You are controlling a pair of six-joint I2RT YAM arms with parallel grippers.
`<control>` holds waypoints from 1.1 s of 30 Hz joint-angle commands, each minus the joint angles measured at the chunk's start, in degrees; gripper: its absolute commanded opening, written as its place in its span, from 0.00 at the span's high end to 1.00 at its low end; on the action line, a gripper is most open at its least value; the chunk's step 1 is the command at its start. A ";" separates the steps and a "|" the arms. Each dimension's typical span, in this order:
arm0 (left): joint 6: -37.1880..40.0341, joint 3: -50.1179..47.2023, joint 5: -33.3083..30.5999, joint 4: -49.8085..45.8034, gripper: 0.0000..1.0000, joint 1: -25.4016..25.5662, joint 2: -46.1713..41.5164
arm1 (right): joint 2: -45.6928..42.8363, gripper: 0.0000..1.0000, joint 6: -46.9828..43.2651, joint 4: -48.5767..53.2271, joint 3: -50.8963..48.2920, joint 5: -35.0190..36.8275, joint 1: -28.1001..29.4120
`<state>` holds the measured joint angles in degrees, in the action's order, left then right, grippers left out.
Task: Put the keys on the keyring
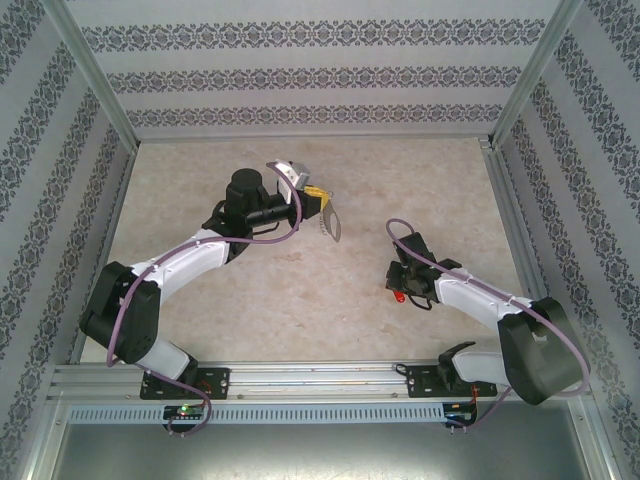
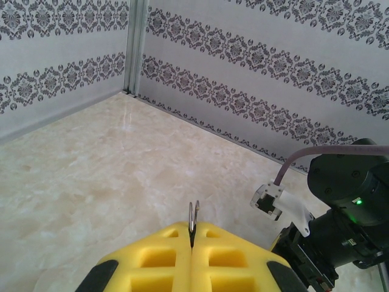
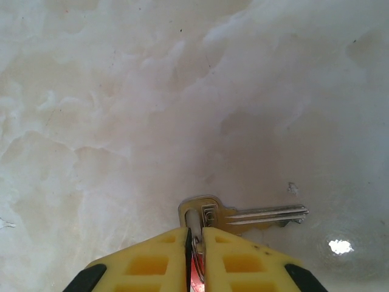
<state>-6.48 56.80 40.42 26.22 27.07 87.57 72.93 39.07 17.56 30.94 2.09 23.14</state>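
Bench (image 1: 300, 300) = glossy marbled beige slab. Left claw (image 2: 192, 234), chunky yellow pads (image 2: 158, 255), clamped tight on the keyring (image 2: 193, 214), a thin metal wire loop seen edge-on, up off the bench. Right claw (image 3: 194, 236) is low over the bench, partly open, not yet pinching the keys (image 3: 243, 216). Flat silver blade pokes out to the right, w/ a red plastic bit (image 3: 196, 274) btwn the pads.

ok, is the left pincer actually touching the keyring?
Touching. The left wrist view shows the keyring poking out of the seam of the shut left pincer, clamped there.
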 commanded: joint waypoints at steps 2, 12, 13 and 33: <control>-0.79 0.47 1.42 3.84 1.00 0.67 -0.63 | -0.77 0.87 0.11 1.06 -0.69 0.61 0.55; -0.87 0.44 1.64 3.94 1.00 0.69 -0.67 | -0.86 0.88 -0.24 1.35 -0.62 0.57 0.61; -0.81 0.43 1.66 3.94 1.00 0.64 -0.66 | -0.86 0.84 -0.22 1.48 -0.62 0.60 0.65; -0.92 0.43 1.98 4.32 1.00 0.69 -0.77 | -0.86 0.89 -0.71 1.69 -0.53 0.37 0.60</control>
<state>-6.70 56.80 40.91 26.50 27.07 87.57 72.88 38.83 18.00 30.94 2.09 23.16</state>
